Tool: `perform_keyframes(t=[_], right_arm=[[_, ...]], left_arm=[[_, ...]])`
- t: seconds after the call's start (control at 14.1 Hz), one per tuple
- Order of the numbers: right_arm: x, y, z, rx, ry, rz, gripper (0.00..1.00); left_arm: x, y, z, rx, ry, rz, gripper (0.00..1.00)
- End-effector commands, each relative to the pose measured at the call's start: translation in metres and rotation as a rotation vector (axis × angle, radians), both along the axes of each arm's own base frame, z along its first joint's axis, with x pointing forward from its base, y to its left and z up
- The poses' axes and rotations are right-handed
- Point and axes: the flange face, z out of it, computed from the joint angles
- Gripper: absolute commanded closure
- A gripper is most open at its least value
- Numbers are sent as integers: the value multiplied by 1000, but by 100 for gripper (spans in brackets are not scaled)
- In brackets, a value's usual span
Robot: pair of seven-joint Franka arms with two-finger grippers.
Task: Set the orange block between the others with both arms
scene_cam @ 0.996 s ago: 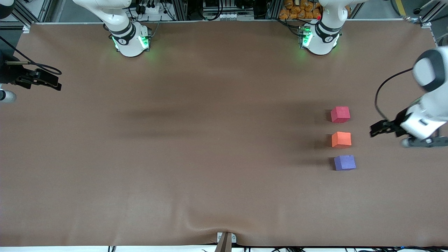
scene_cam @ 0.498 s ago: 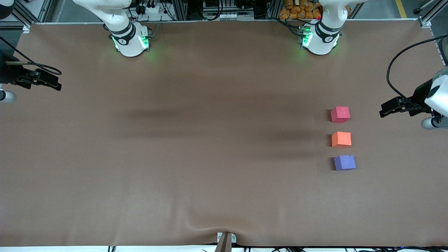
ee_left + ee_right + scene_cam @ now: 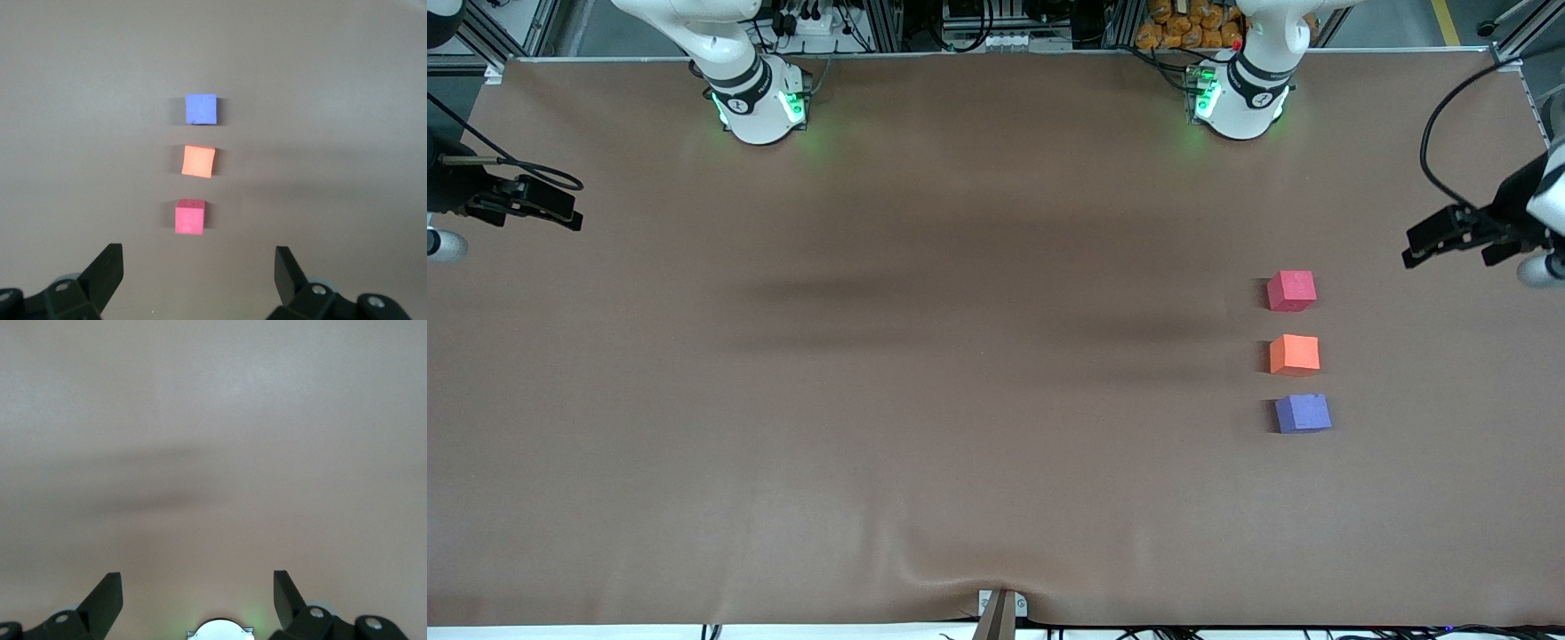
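Three small cubes stand in a line on the brown table toward the left arm's end. The orange block (image 3: 1294,355) (image 3: 199,161) sits in the middle. The red-pink cube (image 3: 1291,291) (image 3: 190,217) is farther from the front camera, the purple cube (image 3: 1303,413) (image 3: 201,109) nearer. My left gripper (image 3: 1427,242) (image 3: 198,257) hangs open and empty in the air over the table's end, apart from the cubes. My right gripper (image 3: 543,209) (image 3: 198,577) waits open and empty over the right arm's end of the table, with only bare table under it.
The two green-lit bases (image 3: 760,102) (image 3: 1236,98) stand along the table's back edge. The brown cover (image 3: 925,400) has a wrinkle by a clamp (image 3: 1000,609) at the front edge. A black cable (image 3: 1436,133) loops from the left wrist.
My left arm has swung up and away from beside the orange block toward the table's end and the bases' side. The cubes and the right arm have not moved.
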Motion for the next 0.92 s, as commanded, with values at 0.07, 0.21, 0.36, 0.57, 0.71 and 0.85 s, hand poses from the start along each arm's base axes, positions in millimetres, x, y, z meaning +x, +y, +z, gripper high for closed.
perform_keyframes(t=[0.07, 0.21, 0.36, 0.57, 0.71, 0.85], right_arm=[[1, -2, 8, 4, -38, 11, 0], [2, -3, 8, 2, -47, 8, 0], [1, -5, 9, 4, -47, 5, 0], [2, -8, 10, 4, -50, -1, 0], [1, -9, 9, 4, -49, -3, 0], [1, -9, 10, 3, -50, -3, 0]], left_arm=[[-30, -31, 16, 12, 42, -11, 0], [-39, -27, 18, 16, 40, -3, 0], [-47, -20, 22, 17, 34, -8, 0], [-55, -8, 26, 11, 29, 15, 0], [-54, 4, 30, 17, 21, 23, 0], [-54, 5, 32, 16, 15, 41, 0]])
